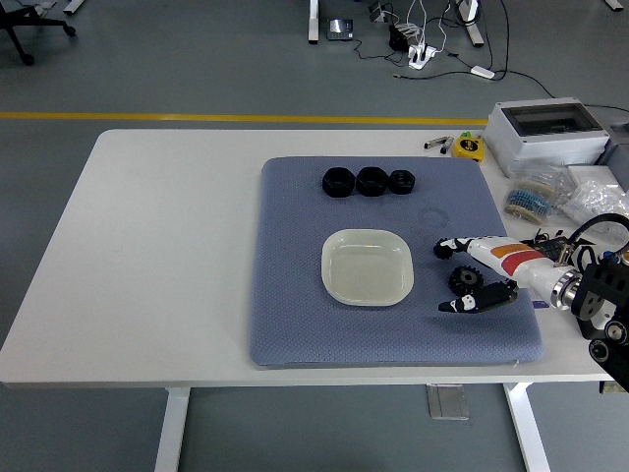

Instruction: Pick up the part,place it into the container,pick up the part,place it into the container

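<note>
Right hand [474, 272] low over blue mat [295, 315], entering from 3 o'clock, forearm white with orange band. Fingers spread around larger black gear [465, 282]: white fingers [454, 244] reaching over top toward 9 o'clock, dark thumb [470, 303] underneath at gear's 6 o'clock side. Gear sitting between thumb and fingers, flat on mat; contact not clear, grip not closed. Smaller black gear [444, 249] just at 12 o'clock of larger one, at or under fingertips, partly hidden. Cream square dish [367, 266] at mat centre, at 9 o'clock of both gears, near but apart, nothing inside. Three black ring-shaped parts [370, 182] in row at mat's 12 o'clock edge, touching or nearly so. White table [157, 246] bare on 9 o'clock half. Grey box with clear lid [547, 134] at table's 1 o'clock corner, yellow tape measure [470, 147] just beside it toward 9 o'clock. Clear bags of small hardware [570, 197] at 3 o'clock edge, behind forearm. Cables and power strip [418, 49] on floor at 12 o'clock, yellow floor line [197, 118] beyond table.
</note>
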Robot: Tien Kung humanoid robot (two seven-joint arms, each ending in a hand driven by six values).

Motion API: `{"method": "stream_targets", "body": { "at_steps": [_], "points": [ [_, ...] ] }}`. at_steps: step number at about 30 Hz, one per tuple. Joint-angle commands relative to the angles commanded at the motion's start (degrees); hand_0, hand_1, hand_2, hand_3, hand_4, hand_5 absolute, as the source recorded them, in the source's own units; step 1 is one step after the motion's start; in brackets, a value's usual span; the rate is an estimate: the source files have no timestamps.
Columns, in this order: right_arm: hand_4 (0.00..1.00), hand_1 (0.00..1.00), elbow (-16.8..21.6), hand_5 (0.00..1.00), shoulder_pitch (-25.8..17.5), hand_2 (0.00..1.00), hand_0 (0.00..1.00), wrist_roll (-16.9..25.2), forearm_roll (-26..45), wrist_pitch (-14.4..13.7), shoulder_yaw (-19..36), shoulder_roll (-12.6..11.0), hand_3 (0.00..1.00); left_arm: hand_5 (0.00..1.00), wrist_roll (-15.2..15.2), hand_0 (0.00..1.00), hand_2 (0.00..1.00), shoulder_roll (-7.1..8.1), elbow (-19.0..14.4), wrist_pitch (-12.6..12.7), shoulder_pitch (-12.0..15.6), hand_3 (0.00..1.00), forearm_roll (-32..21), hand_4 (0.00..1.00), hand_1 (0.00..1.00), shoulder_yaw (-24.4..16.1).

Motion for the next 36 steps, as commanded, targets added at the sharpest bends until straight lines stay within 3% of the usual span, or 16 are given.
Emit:
{"method": "stream_targets", "body": {
  "at_steps": [8,21,22,27,28,33,34,36],
  "points": [
    [0.998,0.798,-2.31,0.559,0.23,0.801,0.827,0.61,-3.17,-1.88,-1.17,-0.03,0.837,0.674,0.01,0.705,0.744,0.01,0.05,0.12,0.05,0.658,-0.11,0.684,0.708,-0.14],
    [0.990,0.756,-9.48,0.553,3.17,0.761,0.761,2.63,-4.92,-3.94,-2.97,2.02,0.798,0.674,0.08,0.705,0.745,-0.04,0.01,0.03,0.35,0.659,0.02,0.684,0.709,-0.13],
    [0.952,0.687,-9.74,0.560,3.30,0.726,0.670,2.74,-5.47,-3.94,-3.03,2.00,0.737,0.675,0.09,0.705,0.746,-0.05,0.02,0.04,0.36,0.659,0.01,0.685,0.709,-0.15],
    [0.952,0.687,-10.65,0.560,3.45,0.726,0.670,3.36,-6.66,-4.51,-3.26,1.90,0.737,0.675,0.14,0.705,0.746,-0.03,0.01,0.04,0.50,0.659,0.02,0.685,0.709,-0.25],
    [0.901,0.623,-10.84,0.548,3.47,0.693,0.556,3.51,-6.64,-4.82,-3.39,1.96,0.659,0.675,0.19,0.705,0.746,-0.04,0.01,0.02,0.53,0.659,0.17,0.686,0.709,-0.35],
    [0.901,0.623,-11.82,0.548,3.53,0.693,0.556,4.08,-6.11,-6.15,-3.87,2.28,0.659,0.675,0.42,0.705,0.746,-0.02,-0.05,-0.13,0.60,0.659,0.97,0.686,0.709,-0.76],
    [0.841,0.549,-12.01,0.541,3.56,0.639,0.426,4.12,-6.05,-6.26,-3.89,2.34,0.598,0.676,0.45,0.705,0.746,-0.02,-0.06,-0.15,0.61,0.659,1.08,0.686,0.709,-0.83],
    [0.841,0.549,-12.45,0.541,3.70,0.639,0.426,4.32,-6.29,-6.51,-3.92,2.47,0.598,0.676,0.49,0.705,0.746,0.00,-0.07,-0.15,0.65,0.659,1.19,0.686,0.709,-0.88]
  ]
}}
